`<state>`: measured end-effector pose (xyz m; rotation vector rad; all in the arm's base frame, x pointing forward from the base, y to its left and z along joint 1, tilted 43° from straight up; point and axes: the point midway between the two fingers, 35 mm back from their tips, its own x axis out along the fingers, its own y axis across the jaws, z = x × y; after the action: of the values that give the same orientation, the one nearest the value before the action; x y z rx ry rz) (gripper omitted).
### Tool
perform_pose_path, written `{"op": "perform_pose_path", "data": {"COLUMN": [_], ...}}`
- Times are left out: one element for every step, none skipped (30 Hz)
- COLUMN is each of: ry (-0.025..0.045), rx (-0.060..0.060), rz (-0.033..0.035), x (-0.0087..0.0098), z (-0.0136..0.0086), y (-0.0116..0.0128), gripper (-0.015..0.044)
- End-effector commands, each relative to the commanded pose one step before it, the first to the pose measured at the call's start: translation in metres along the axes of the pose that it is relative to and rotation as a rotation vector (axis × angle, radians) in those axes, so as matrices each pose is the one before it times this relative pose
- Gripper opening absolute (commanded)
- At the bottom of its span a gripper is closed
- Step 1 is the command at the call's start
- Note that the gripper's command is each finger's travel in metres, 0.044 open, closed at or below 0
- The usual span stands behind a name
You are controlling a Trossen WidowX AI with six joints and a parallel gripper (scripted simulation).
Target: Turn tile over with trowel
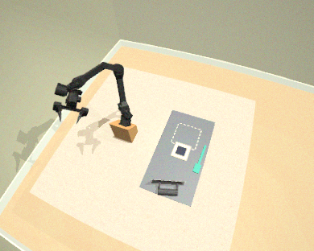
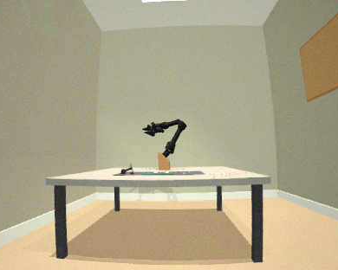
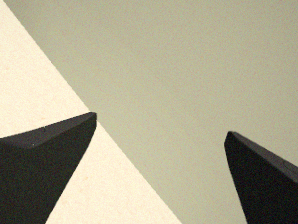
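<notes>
The tile [image 1: 175,155] lies flat on the grey mat [image 1: 156,170], its white border and dark square marking facing up. It lies just below the dashed outline [image 1: 189,125], with its upper edge at the outline's lower side in the top view. The teal trowel [image 1: 202,156] lies on the mat to the right of the tile, blade toward the bottom of that view, not touching the tile. My gripper [image 1: 69,121] [image 2: 145,131] [image 3: 161,128] is open and empty, raised high and far to the left of the mat, with both fingertips wide apart in the wrist view.
A dark rack-like fixture [image 1: 167,192] [image 2: 126,170] stands at the mat's lower end in the top view. The arm's orange-brown base block [image 1: 123,131] [image 2: 164,161] stands on the table [image 1: 90,189] [image 2: 158,181] to the left of the mat.
</notes>
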<state>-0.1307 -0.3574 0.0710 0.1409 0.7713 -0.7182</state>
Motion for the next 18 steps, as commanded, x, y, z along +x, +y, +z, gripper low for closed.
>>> {"op": "perform_pose_path", "data": {"ry": [0.00031, 0.00097, 0.00173, 0.00264, 0.00378, 0.00518, 0.00644, 0.0072, 0.00795, 0.00869, 0.00908, 0.00987, 0.01057, 0.01125, 0.01149, 0.01012, 0.00833, 0.00634], "rx": [0.0008, 0.0025, 0.0042, 0.0058, 0.0074, 0.0089, 0.0096, 0.0094, 0.0092, 0.009, 0.012, 0.0119, 0.0117, 0.0116, 0.011, 0.0091, 0.0072, 0.0053], "rz": [0.00207, 0.00619, 0.0103, 0.01437, 0.01839, 0.02229, 0.0244, 0.02419, 0.02393, 0.02364, 0.02125, 0.02106, 0.02065, 0.02022, 0.01908, 0.01568, 0.01222, 0.00892], "x": [0.00068, 0.00204, 0.0034, 0.00476, 0.00613, 0.00749, 0.00829, 0.00832, 0.00834, 0.00836, 0.00762, 0.00768, 0.00768, 0.00767, 0.00739, 0.0062, 0.00492, 0.00364], "z": [0.00034, 0.00101, 0.00169, 0.00236, 0.00303, 0.0037, 0.00408, 0.00408, 0.00407, 0.00406, 0.00452, 0.00452, 0.00448, 0.00444, 0.00425, 0.00353, 0.00279, 0.00205], "y": [0.00019, 0.00057, 0.00096, 0.00138, 0.00183, 0.00231, 0.00264, 0.00274, 0.00283, 0.00292, 0.00326, 0.00341, 0.00353, 0.00366, 0.00364, 0.00314, 0.00254, 0.00191], "gripper": [0.0374, 0.0348, 0.0321, 0.0295, 0.0269, 0.0243, 0.0216, 0.019, 0.0164, 0.0138, 0.0111, 0.01, 0.01, 0.01, 0.01, 0.01, 0.01, 0.01]}}
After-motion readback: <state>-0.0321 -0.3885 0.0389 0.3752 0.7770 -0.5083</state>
